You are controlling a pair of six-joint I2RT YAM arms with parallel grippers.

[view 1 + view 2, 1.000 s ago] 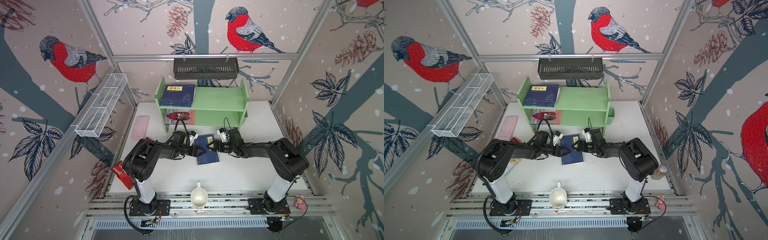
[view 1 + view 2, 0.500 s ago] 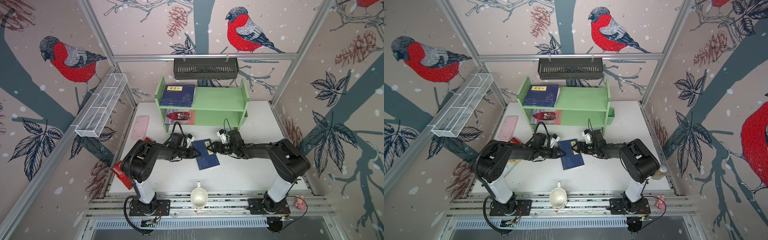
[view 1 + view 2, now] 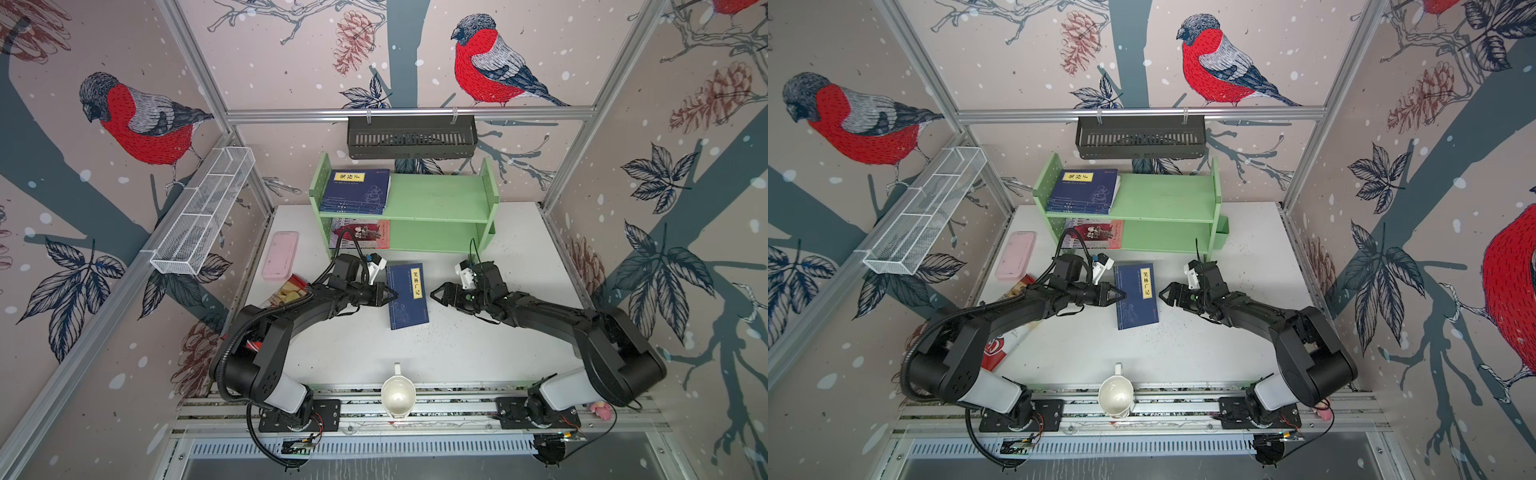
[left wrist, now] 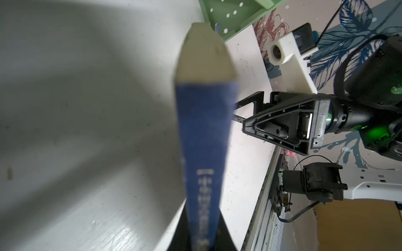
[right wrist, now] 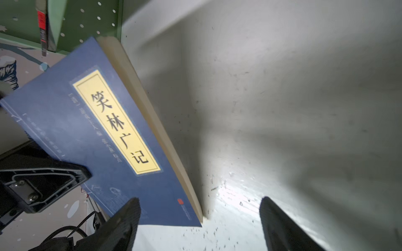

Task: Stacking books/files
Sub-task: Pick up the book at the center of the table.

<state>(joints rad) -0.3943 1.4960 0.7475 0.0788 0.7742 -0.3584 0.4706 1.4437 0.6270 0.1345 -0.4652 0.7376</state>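
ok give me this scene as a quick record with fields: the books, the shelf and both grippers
left gripper: shut on the spine edge of the loose navy book
right gripper: open, at that book's page edge; contact cannot be told
loose navy book: cover up held up off the table by the left gripper, in front of the green shelf
top shelf: stack of navy books at the left arm's end
lower shelf: pink-and-red book, flat, below that stack
left to stack: the loose navy book
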